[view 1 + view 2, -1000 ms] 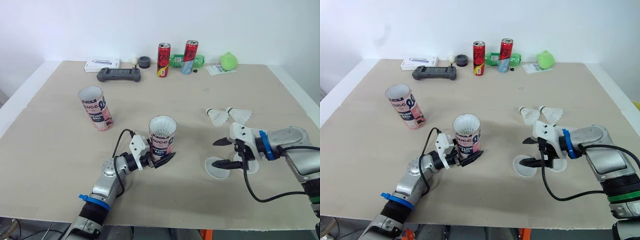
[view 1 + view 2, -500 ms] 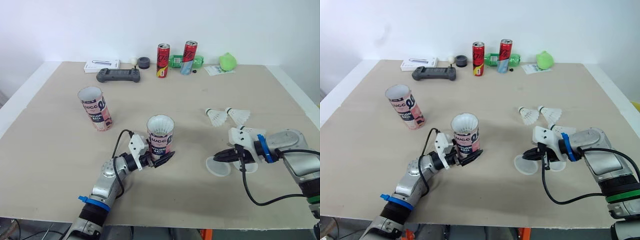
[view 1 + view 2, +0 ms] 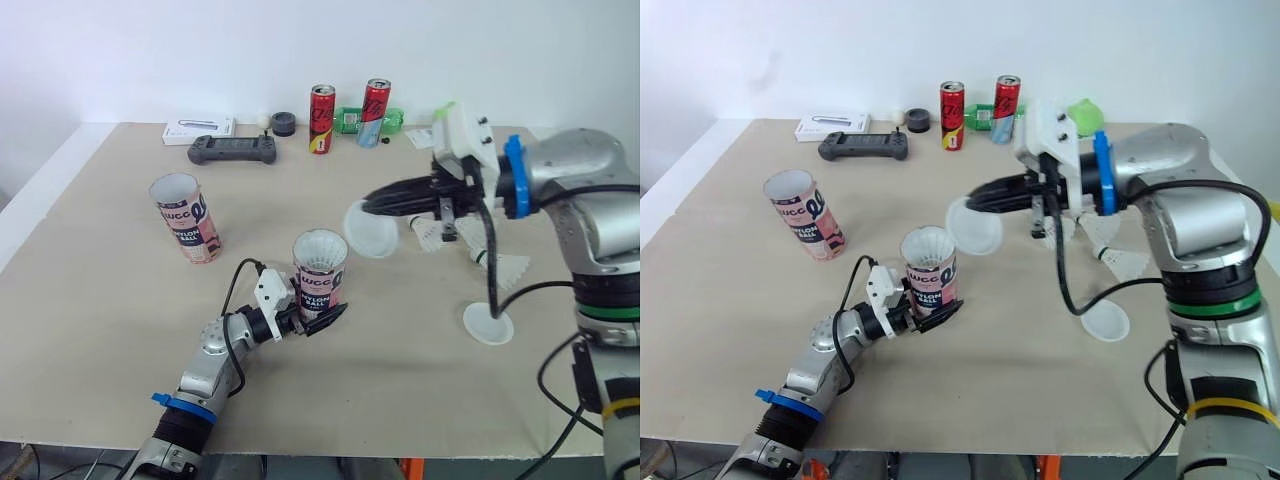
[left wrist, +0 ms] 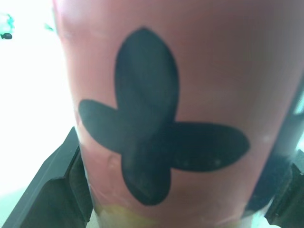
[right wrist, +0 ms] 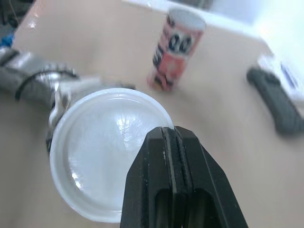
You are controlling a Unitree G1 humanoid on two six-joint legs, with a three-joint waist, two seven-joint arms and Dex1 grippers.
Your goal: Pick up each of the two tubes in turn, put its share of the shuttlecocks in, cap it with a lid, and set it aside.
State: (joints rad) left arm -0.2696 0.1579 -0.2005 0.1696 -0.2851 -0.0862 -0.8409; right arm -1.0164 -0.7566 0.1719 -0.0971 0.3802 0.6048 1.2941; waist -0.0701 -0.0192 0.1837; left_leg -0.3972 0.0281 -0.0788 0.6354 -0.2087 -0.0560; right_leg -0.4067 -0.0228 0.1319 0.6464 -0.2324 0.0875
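A tan bench (image 3: 120, 330) runs back to a white wall. Near the middle, the left claw (image 3: 318, 315) is clamped around the lower part of an upright pink tube (image 3: 320, 283), one black finger on each side, and the tube's mouth shows white inside. A second tube (image 3: 186, 217) stands alone to the left, well apart and leaning slightly. The right claw (image 3: 372, 206) is raised above the bench with its fingers pinched tight on the rim of a white lid (image 3: 375, 235), which hangs just right of the held tube's mouth and a little above it. A second lid (image 3: 488, 324) lies flat on the bench to the right. Three loose shuttlecocks (image 3: 430, 236) lie beyond it, partly behind the right arm. Along the far edge sit two red cans (image 3: 322, 118), a dark game controller (image 3: 234, 150) and a white box (image 3: 198, 129)
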